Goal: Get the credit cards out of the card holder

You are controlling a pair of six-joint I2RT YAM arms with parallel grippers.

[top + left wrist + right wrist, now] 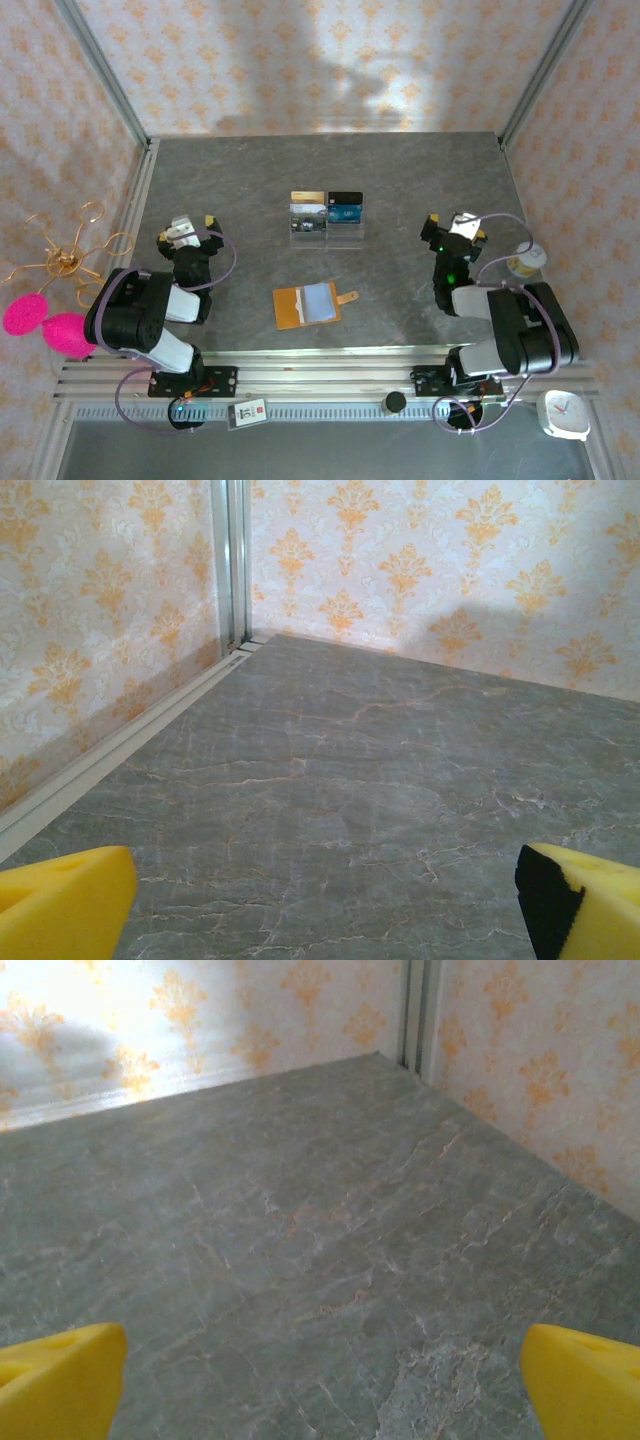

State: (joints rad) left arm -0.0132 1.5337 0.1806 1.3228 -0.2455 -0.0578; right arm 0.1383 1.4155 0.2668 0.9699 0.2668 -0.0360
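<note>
Overhead: grey marbled tabletop [400,180]; left gripper [188,228], right gripper [456,226] — jaws spread wide, empty; tan-orange leather card holder [298,308] open between them, well apart from both; light blue card [320,300] on it. Wrist views — yellow fingertips [60,905], tabletop between.

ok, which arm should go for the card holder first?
Left, narrowly. The card holder lies open slightly left of centre, a bit nearer the left gripper than the right gripper. Both grippers are open and empty, so either could probably do it.

Open tan card holder [288,310], blue card [320,300] inside
</note>
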